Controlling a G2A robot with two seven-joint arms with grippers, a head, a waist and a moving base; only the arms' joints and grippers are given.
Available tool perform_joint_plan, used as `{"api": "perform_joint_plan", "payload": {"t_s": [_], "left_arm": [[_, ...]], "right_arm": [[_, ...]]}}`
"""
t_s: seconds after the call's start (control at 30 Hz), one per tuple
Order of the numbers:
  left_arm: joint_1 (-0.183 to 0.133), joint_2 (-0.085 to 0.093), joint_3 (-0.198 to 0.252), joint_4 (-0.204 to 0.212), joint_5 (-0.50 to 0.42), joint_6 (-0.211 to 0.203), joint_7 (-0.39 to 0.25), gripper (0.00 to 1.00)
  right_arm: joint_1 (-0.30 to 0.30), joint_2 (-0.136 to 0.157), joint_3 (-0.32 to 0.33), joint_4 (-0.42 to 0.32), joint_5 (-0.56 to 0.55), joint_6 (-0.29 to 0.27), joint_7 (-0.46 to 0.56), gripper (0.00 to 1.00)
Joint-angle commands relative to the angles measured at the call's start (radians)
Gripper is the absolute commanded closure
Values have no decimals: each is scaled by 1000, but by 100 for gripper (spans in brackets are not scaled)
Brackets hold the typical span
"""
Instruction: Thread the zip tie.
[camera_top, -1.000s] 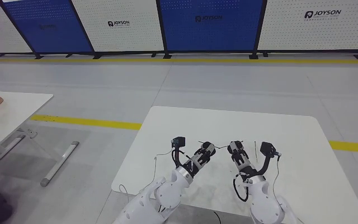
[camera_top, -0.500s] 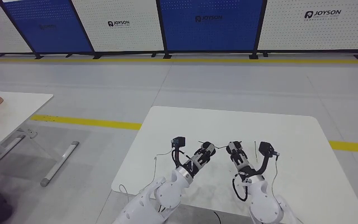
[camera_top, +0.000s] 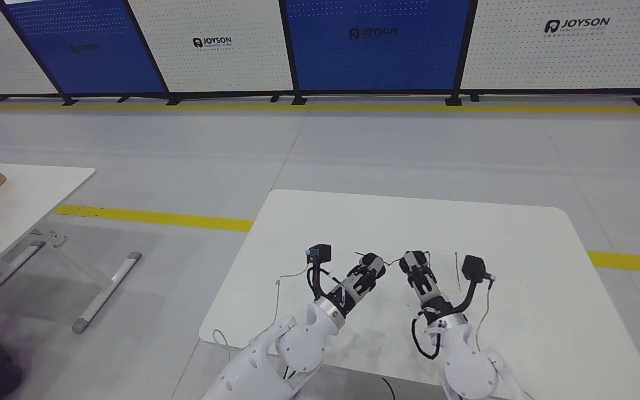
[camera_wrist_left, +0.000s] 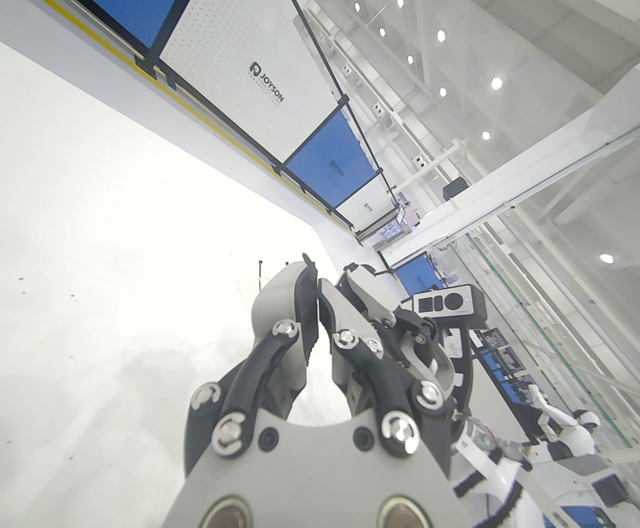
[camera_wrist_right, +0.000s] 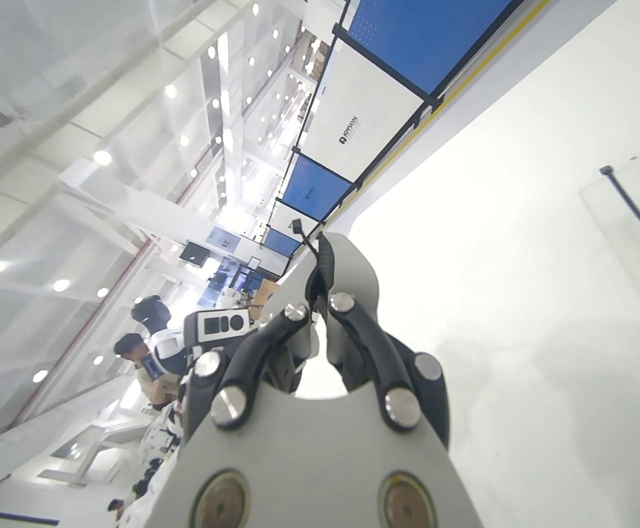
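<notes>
Left end effector (camera_wrist_left: 318, 300) has its pads pressed together with no gap. Whether the tail sits between them I cannot tell, though the top view shows a thin dark line running from it toward the right end effector (camera_wrist_right: 320, 262). That one is clamped on the zip tie (camera_wrist_right: 298, 226), whose head pokes out just past the tips, over the surface (camera_wrist_right: 525, 250). I judge the tie very light, thin and springy, fairly stiff along its length but quick to bend or twist, and probably slick. It wants a hold close behind the head and another near the tail tip, so neither end wanders. Farther right a spare tie (camera_wrist_right: 606, 170) lies flat, well apart. The two tips sit just beside each other, so each crowds the other's room.
</notes>
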Motion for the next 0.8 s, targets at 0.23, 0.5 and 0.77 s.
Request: {"api": "perform_joint_plan", "payload": {"t_s": [0.23,0.5,0.77], "left_arm": [[0,0,0,0,0,0,0,100],[0,0,0,0,0,0,0,100],[0,0,0,0,0,0,0,100]], "right_arm": [[12,-7,-4,59,20,-46,15,100],[12,-9,-6,67,24,-56,13,100],[12,-9,-6,67,24,-56,13,100]]}}
